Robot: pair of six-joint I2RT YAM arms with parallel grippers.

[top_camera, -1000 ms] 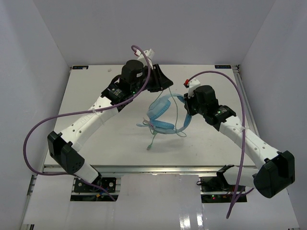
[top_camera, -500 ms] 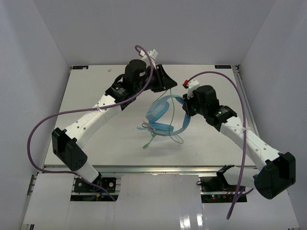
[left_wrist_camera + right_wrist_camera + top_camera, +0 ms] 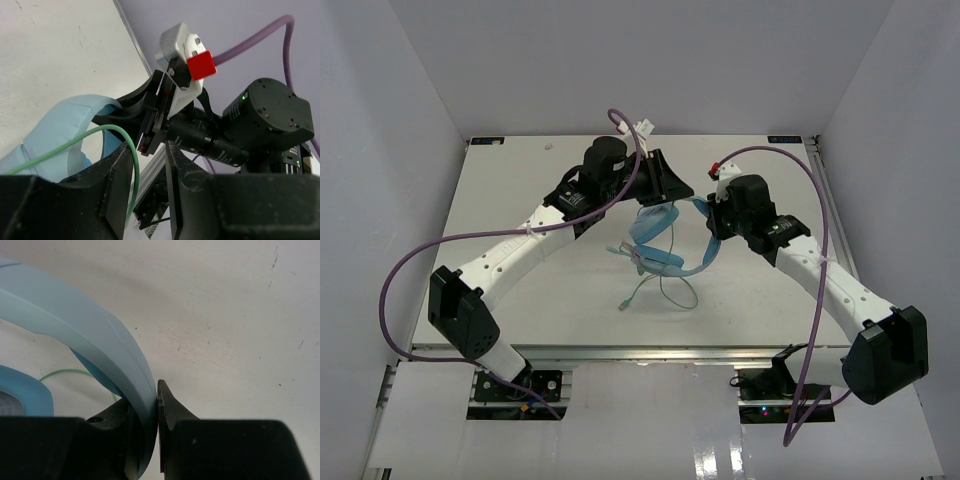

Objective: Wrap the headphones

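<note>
Headphones (image 3: 655, 248), light blue, headband (image 3: 100, 335) clamped in right gripper (image 3: 145, 399), cable (image 3: 100, 131) between parted left gripper (image 3: 148, 152)

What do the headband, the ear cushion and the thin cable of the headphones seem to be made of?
Headband: likely hard plastic, pale blue, smooth with a soft sheen. Ear cushion: probably foam under a thin matte cover, judging by its rounded, puffy edge. Cable: pale green, probably a rubbery plastic sheath, since it bends in loose curves.
</note>
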